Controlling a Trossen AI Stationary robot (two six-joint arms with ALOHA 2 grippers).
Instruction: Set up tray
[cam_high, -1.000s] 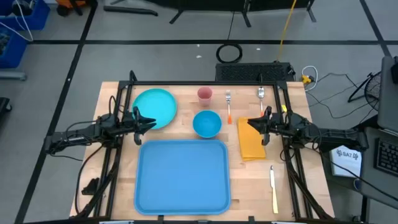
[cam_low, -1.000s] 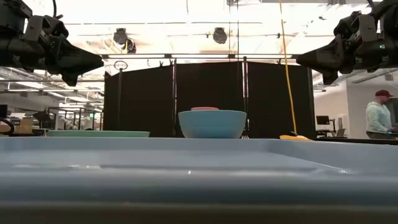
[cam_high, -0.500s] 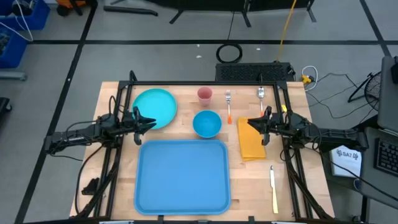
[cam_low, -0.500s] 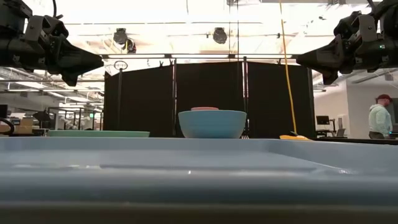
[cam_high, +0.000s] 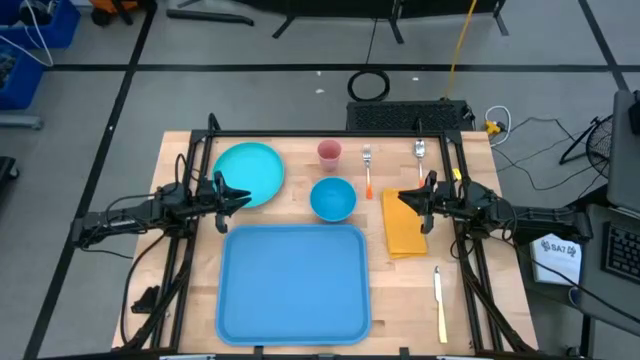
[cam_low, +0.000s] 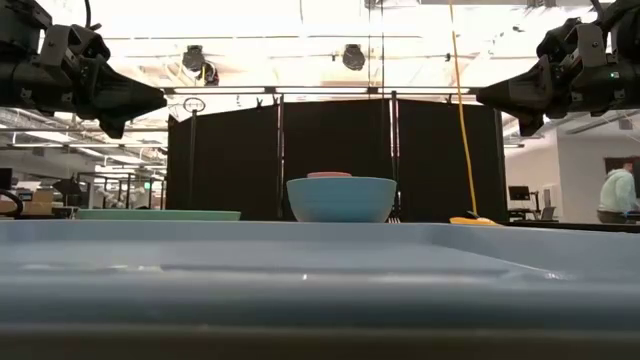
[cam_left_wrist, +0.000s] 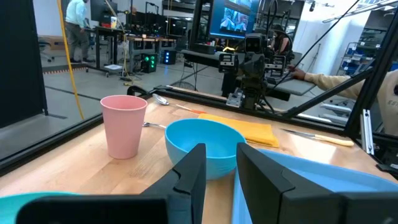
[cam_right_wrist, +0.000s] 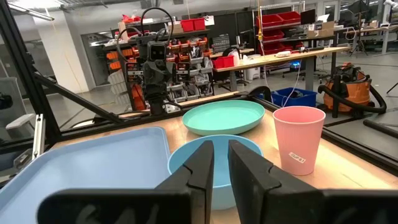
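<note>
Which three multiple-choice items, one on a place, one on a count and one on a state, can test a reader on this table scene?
1. Where does the yellow-orange folded napkin lie?
A. on the tray
B. on the wood, right of the large light-blue plastic tray
C. under the plate

2. How many forks lie at the far edge?
A. one
B. none
C. four

3. What lies on the tray?
A. the bowl
B. the cup
C. nothing

Answers: 1 B, the napkin lies beside the tray's right rim. 2 A, one fork and one spoon. 3 C, its surface shows bare.

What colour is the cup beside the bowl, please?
Pink; the cup shows best in the left wrist view.
</note>
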